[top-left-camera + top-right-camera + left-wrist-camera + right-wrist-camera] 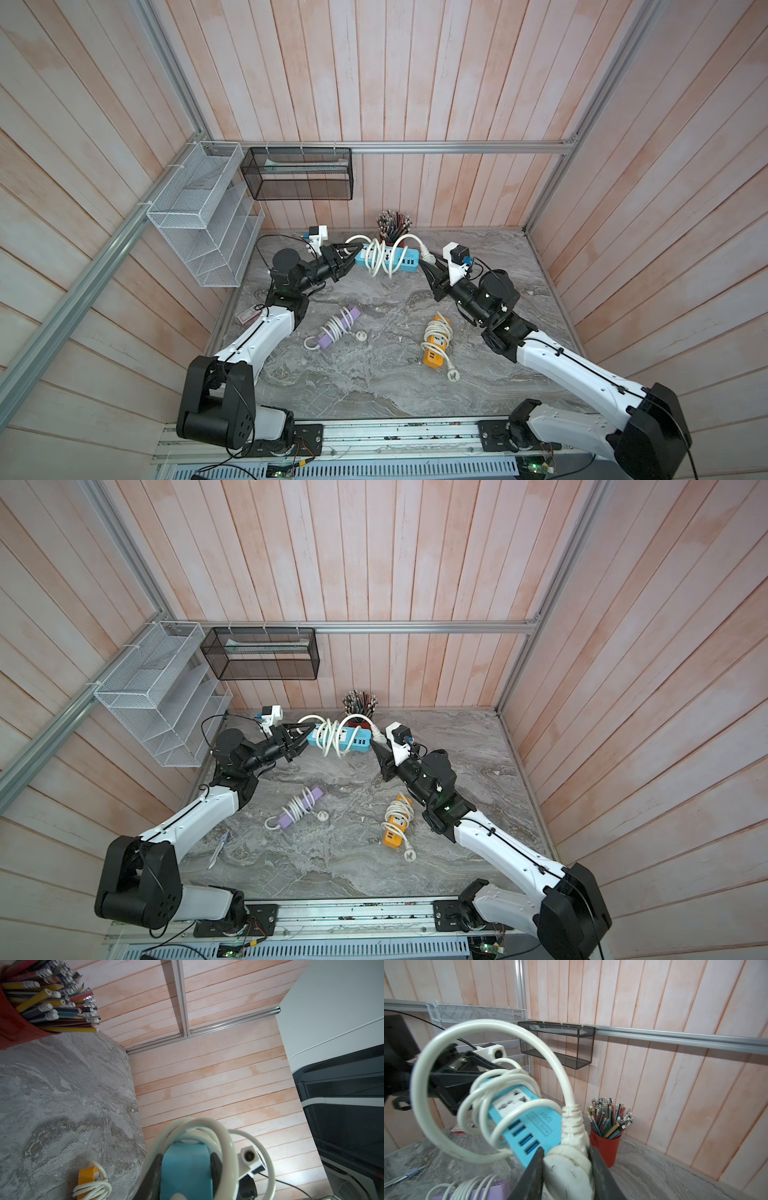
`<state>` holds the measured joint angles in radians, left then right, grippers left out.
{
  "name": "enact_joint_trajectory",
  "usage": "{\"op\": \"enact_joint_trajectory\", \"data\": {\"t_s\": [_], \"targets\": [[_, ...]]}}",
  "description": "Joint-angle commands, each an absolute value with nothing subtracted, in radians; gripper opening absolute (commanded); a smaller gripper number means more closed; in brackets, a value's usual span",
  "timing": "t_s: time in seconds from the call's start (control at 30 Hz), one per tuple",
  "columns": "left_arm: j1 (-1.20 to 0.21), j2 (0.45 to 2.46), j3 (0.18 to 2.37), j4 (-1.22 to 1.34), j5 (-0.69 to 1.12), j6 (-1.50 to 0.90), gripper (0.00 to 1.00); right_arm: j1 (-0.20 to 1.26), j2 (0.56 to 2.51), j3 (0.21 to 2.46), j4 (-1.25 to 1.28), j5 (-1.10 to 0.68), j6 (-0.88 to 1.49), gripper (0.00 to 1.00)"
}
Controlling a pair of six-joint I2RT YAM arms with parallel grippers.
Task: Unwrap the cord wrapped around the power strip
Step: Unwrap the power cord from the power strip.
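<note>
A blue power strip (406, 261) (358, 741) hangs in the air near the back of the table, with a white cord (483, 1023) looped loosely around it several times. My left gripper (357, 252) (185, 1159) is shut on the strip's left end, its black fingers (215, 1160) pressed on both sides of the blue body. My right gripper (428, 263) (566, 1159) is shut on the cord's white plug (569, 1169) just off the strip's right end, beside the USB ports. One wide loop of cord arcs from the plug up over the strip.
A purple power strip (338, 328) and an orange power strip (436, 345), both wrapped in cord, lie on the marble table (374, 386). A red pencil cup (392, 232) stands just behind the held strip. A white mesh rack (199, 216) and a black mesh basket (299, 174) hang on the walls.
</note>
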<state>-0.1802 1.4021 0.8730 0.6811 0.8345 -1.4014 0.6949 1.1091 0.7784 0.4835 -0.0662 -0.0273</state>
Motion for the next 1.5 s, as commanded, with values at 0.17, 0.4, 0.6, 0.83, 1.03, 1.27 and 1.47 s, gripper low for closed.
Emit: {"op": "enact_joint_trajectory", "data": {"t_s": [0.17,0.4,0.6,0.83,1.03,1.27,1.47], "targets": [[-0.154,1.443,0.924,0.810,0.792,-1.432,0.00,0.785,0.995,0.773,0.229,-0.067,-0.030,0.08],[-0.138,1.453,0.982,0.828,0.795,-1.446,0.00,0.790,1.010,0.697,0.161,-0.118,0.077,0.09],[-0.118,1.436,1.015,0.801,0.814,-1.438,0.00,0.789,1.074,0.652,0.144,-0.100,0.152,0.09],[-0.117,1.395,0.997,0.783,0.825,-1.439,0.00,0.701,1.246,0.701,0.157,-0.107,0.231,0.08],[-0.118,1.339,0.943,0.771,0.826,-1.440,0.00,0.563,1.379,0.778,0.165,-0.166,0.271,0.07],[-0.121,1.283,0.828,0.739,0.831,-1.417,0.00,0.386,1.402,0.911,0.200,-0.163,0.323,0.07],[-0.121,1.276,0.747,0.709,0.799,-1.364,0.00,0.294,1.420,1.088,0.167,-0.224,0.307,0.07]]}}
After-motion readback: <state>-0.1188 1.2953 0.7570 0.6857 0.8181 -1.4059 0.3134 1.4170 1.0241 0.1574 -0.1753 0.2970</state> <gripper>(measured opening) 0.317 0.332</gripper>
